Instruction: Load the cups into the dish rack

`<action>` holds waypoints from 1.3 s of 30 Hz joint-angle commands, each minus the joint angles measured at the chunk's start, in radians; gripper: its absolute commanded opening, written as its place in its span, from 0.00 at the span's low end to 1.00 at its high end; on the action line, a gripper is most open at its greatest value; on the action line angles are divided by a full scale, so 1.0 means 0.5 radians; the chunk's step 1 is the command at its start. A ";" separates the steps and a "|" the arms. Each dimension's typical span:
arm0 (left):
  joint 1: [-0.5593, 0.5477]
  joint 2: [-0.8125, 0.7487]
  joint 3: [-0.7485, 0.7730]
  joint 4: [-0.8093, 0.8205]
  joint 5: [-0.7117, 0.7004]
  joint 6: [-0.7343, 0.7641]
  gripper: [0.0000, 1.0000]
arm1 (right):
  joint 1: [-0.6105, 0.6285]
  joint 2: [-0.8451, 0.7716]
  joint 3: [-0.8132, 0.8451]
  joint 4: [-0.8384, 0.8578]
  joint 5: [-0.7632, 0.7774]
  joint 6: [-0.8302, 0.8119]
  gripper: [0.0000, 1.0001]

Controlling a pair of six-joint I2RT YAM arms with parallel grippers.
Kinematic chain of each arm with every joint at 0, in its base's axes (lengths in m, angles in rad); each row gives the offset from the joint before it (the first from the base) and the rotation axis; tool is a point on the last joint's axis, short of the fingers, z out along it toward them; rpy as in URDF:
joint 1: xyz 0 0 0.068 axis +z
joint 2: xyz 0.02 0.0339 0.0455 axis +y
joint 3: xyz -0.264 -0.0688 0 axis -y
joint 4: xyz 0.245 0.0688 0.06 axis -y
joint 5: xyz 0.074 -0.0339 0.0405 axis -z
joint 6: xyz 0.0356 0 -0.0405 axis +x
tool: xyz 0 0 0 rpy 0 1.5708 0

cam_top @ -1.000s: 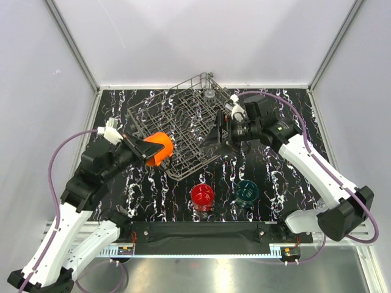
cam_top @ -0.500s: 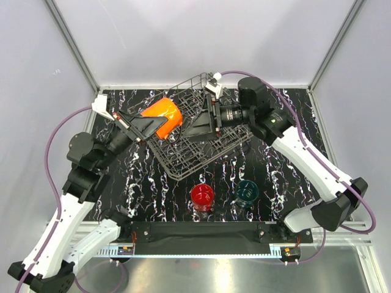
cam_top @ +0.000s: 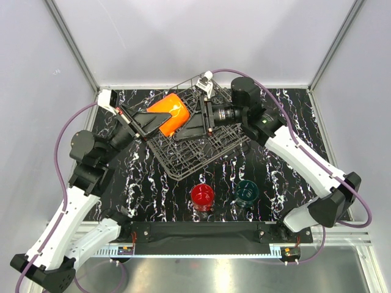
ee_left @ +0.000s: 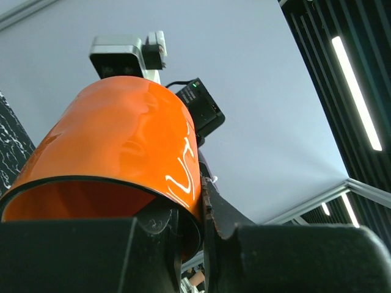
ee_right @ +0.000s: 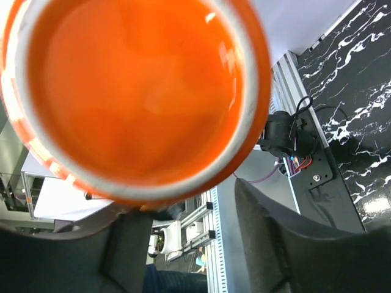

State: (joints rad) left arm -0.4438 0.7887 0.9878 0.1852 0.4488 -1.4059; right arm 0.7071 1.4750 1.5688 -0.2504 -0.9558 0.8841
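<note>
Both of our arms have swung up toward the far side of the rack (cam_top: 201, 152) in the last second. Our left hand (cam_top: 153, 123) has carried the orange cup (cam_top: 168, 116) from beside the rack's left edge up into the air over the rack's far left corner. Our right hand (cam_top: 192, 124) has come across from the rack's right side and now meets the cup there, at its bottom end.

Our left hand is pinching the cup's rim, with one finger inside the cup and one outside. In the right wrist view, our right hand's fingers (ee_right: 131, 244) stand apart, with the cup's round bottom right in front of them. They have been closing in, but we cannot tell if they are touching the cup yet.

We think the cup is being passed from one hand to the other, maybe so it can go into the rack the right way round. If our left hand lets go too soon, the cup could drop onto the wires.

The red cup (cam_top: 202, 196) and the green cup (cam_top: 247, 191) sit on the table (cam_top: 153, 195) just on the near side of the rack, so most of the job is not done yet.
</note>
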 commanded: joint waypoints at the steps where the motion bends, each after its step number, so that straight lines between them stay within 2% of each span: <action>1: 0.001 -0.016 0.034 0.332 0.099 -0.060 0.00 | 0.028 0.029 0.102 0.169 -0.018 0.069 0.57; 5: -0.002 -0.022 0.022 0.335 0.099 -0.054 0.00 | 0.040 0.035 0.066 0.289 0.000 0.149 0.45; 13: -0.036 -0.031 0.037 0.286 0.112 -0.008 0.00 | 0.083 0.057 0.050 0.403 0.016 0.263 0.46; 15: -0.045 -0.028 0.037 0.280 0.130 -0.008 0.00 | 0.086 0.054 0.041 0.406 0.058 0.272 0.36; 17: -0.048 -0.034 0.037 0.262 0.139 -0.005 0.00 | 0.089 0.051 0.035 0.360 0.126 0.266 0.21; 18: -0.054 -0.037 0.040 0.249 0.152 0.002 0.00 | 0.089 0.051 0.035 0.335 0.150 0.257 0.00; 20: -0.054 -0.062 0.046 0.167 0.158 0.038 0.09 | 0.089 0.054 0.026 0.271 0.196 0.251 0.00; 21: -0.057 -0.074 0.055 0.075 0.167 0.066 0.24 | 0.092 0.048 0.019 0.268 0.209 0.251 0.00; 23: -0.054 -0.117 0.098 -0.051 0.173 0.173 0.46 | 0.092 0.026 -0.011 0.228 0.273 0.241 0.00; 24: -0.054 -0.126 0.117 -0.185 0.182 0.216 0.69 | 0.092 0.017 -0.027 0.213 0.292 0.232 0.00; 27: -0.054 -0.181 0.236 -0.522 0.170 0.409 0.95 | 0.089 -0.017 -0.042 0.142 0.356 0.193 0.00; 28: -0.054 -0.197 0.261 -0.612 0.158 0.498 0.99 | 0.089 -0.029 -0.051 0.121 0.368 0.186 0.00; 31: -0.054 -0.273 0.362 -1.007 0.042 0.673 0.99 | 0.092 -0.078 -0.079 0.041 0.436 0.146 0.00; 32: -0.054 -0.292 0.423 -1.145 -0.077 0.710 0.99 | 0.092 -0.103 -0.088 0.013 0.475 0.137 0.00; 33: -0.054 -0.319 0.451 -1.444 -0.142 0.741 0.99 | 0.092 -0.115 -0.100 -0.017 0.500 0.113 0.00; 35: -0.054 -0.338 0.518 -1.716 -0.262 0.851 0.99 | 0.092 -0.146 -0.110 -0.131 0.583 0.082 0.00; 36: -0.054 -0.344 0.582 -1.978 -0.378 0.879 0.99 | 0.089 -0.155 -0.110 -0.174 0.610 0.039 0.00; 39: -0.054 -0.375 0.681 -2.366 -0.587 0.953 0.99 | 0.089 -0.158 -0.055 -0.385 0.730 -0.062 0.00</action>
State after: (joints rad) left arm -0.4671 0.6163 1.2583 -0.6968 0.2943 -1.0172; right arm 0.7589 1.4483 1.5028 -0.3973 -0.6914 0.9329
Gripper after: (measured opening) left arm 0.988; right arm 0.219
